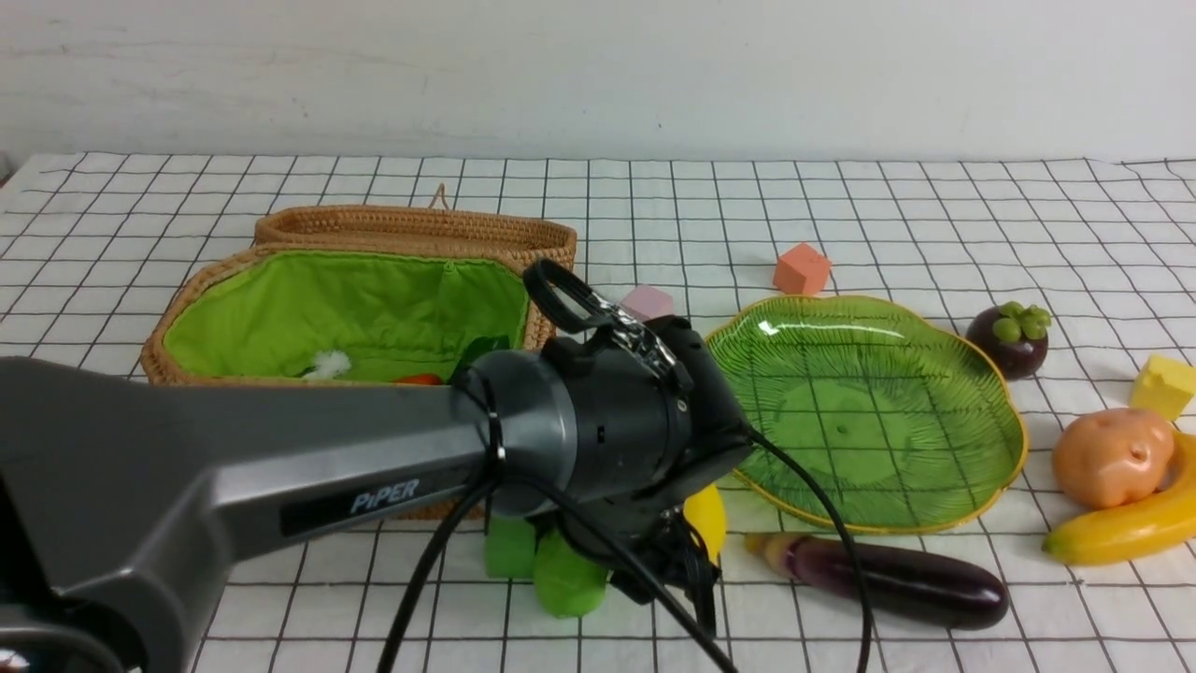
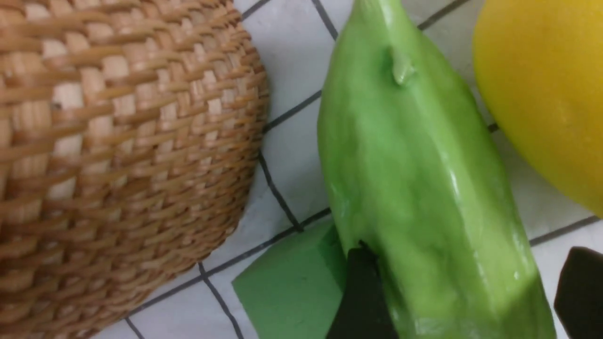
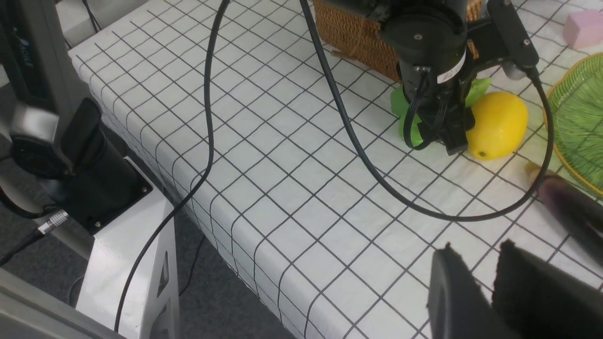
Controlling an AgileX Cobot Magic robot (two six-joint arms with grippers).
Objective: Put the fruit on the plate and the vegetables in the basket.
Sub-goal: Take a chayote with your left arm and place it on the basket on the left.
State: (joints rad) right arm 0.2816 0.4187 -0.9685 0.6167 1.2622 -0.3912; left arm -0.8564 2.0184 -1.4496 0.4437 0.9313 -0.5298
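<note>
My left gripper (image 1: 687, 579) is low over the cloth in front of the wicker basket (image 1: 215, 280), open astride the light-green cucumber (image 1: 565, 581). In the left wrist view (image 2: 471, 263) one finger (image 2: 360, 292) touches the cucumber (image 2: 414, 179); the other stands apart. The yellow lemon (image 1: 707, 519) lies right beside it. The green glass plate (image 1: 990, 467) is bare. The eggplant (image 1: 897, 578), the potato (image 1: 1112, 458), the banana (image 1: 1121, 530) and the mangosteen (image 1: 1009, 341) lie on the cloth. The carrot (image 1: 420, 379) lies in the basket. My right gripper (image 3: 476, 249) is part open and empty, out of the front view.
A green foam cube (image 1: 509, 547) touches the cucumber. Orange (image 1: 801, 269), pink (image 1: 647, 302) and yellow (image 1: 1163, 385) cubes lie about. The left arm's cable (image 3: 358, 146) trails over the cloth. The table's edge (image 3: 198, 207) and a white stand (image 3: 127, 254) show in the right wrist view.
</note>
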